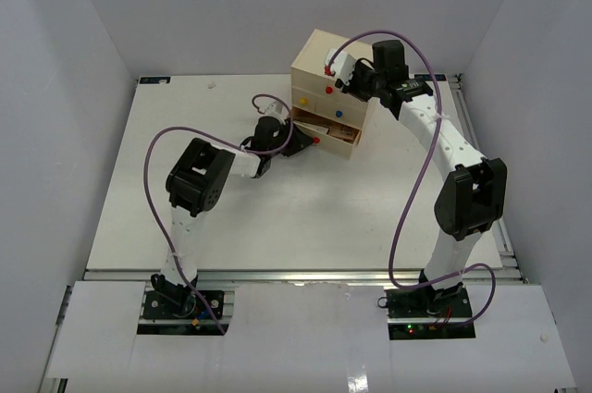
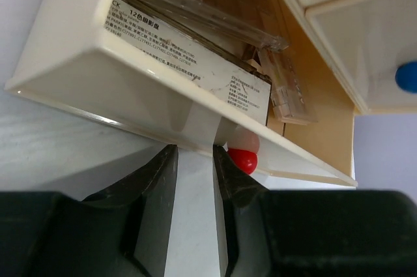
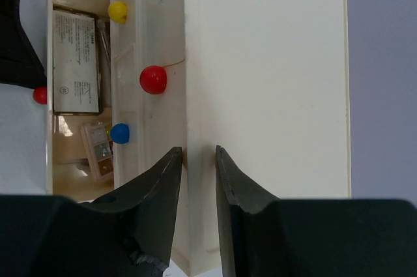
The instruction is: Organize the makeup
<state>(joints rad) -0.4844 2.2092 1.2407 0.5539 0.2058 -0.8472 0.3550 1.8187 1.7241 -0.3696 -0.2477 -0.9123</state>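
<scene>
The palette (image 2: 189, 55) and a clear-lidded compact (image 2: 287, 88) lie in the chest's (image 1: 319, 53) pulled-out bottom drawer (image 2: 130, 88); the left gripper (image 2: 195, 169) half hides its red knob (image 2: 243, 160), fingers narrow, perhaps pinching the drawer front, though I cannot tell. The right wrist view shows the right gripper (image 3: 195, 160) with fingers narrow over the chest top, holding nothing.

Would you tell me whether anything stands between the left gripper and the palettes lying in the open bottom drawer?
Yes: the drawer's front panel. The left gripper sits outside it beside the red knob, and the palettes lie behind it inside.
</scene>
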